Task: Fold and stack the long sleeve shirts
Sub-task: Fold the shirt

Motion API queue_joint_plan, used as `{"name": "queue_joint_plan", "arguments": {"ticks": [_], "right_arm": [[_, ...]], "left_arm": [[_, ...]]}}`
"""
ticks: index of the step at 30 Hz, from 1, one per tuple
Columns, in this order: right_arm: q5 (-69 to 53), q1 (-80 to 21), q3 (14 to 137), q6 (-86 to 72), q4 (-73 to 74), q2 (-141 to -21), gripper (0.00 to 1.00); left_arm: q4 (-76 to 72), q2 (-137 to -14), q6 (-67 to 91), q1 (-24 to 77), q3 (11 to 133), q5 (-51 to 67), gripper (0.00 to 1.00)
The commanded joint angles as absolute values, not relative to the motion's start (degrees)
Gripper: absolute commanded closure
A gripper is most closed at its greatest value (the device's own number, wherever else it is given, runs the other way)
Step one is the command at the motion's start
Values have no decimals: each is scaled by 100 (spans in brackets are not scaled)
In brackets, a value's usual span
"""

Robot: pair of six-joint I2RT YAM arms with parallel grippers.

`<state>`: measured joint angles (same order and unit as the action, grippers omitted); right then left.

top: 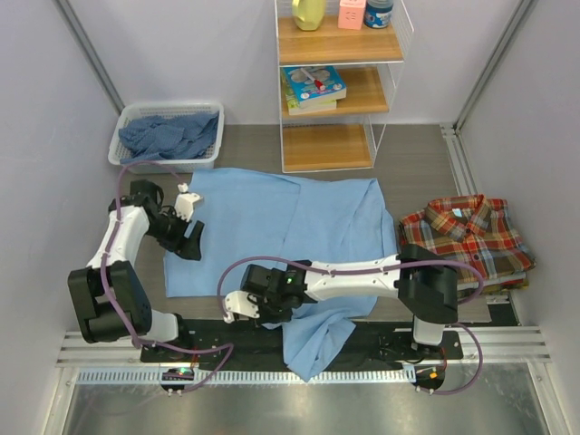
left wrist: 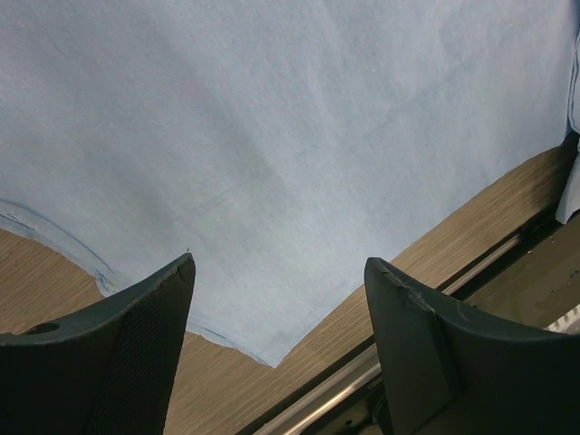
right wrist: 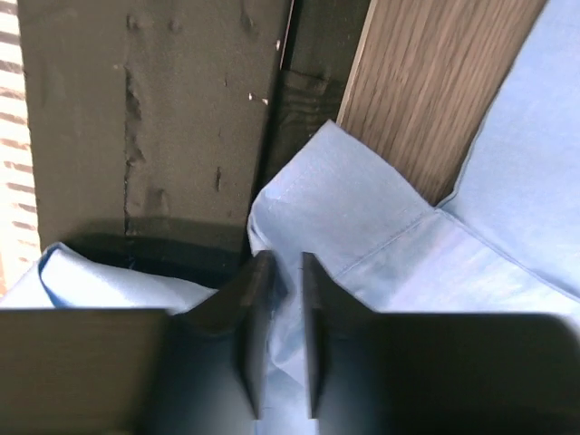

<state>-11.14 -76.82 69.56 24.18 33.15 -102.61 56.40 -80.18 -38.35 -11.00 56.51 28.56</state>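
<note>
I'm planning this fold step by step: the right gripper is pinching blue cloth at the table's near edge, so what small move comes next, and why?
Probably lift the right gripper a little and draw the pinched cloth up onto the table. The light blue shirt lies flat except this part, which hangs over the near edge; the left gripper is open, holding nothing.

The right arm (top: 353, 276) hides the near middle of the blue shirt (top: 299, 217); behind that shirt, the shelf (top: 326, 145) is cropped on top.
</note>
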Motion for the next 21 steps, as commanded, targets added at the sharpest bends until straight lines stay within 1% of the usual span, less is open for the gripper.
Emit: {"name": "queue_joint_plan", "arguments": {"ticks": [1,2,4,7,9,11,16,18,19,21], "right_arm": [[-1099,-7726,7391,2671,3497,-10064,83],[-1090,-7717,7548,2715,3568,-10029,87],[-1107,-7682,7716,2830,3830,-9915,89],[-1274,-7489,8050,2856,4086,-9730,93],[-1336,-7287,8112,2856,4157,-9633,99],[-1432,-7076,8182,2839,4245,-9458,99],[-1635,-5953,8567,2795,4368,-8983,99],[-1617,-5583,8797,2804,4438,-8904,99],[-1617,-5233,9059,2795,4456,-8825,99],[-1591,-4932,9324,2804,4482,-8746,99]], "left_arm": [[5669,-8174,-4095,-1178,5766,2927,25],[5678,-8235,-4131,-1178,5792,2927,25],[5616,-8288,-4210,-1178,5818,2857,26],[5572,-8420,-4245,-1178,5897,2760,26],[5546,-8516,-4254,-1178,5932,2734,27],[5546,-8578,-4359,-1178,5950,2725,28],[5266,-8797,-4973,-1134,5845,2488,37],[5212,-8946,-5106,-1090,5880,2216,42],[5212,-9095,-5193,-1064,5880,2102,45],[5168,-9210,-5422,-958,5801,1698,51]]}}
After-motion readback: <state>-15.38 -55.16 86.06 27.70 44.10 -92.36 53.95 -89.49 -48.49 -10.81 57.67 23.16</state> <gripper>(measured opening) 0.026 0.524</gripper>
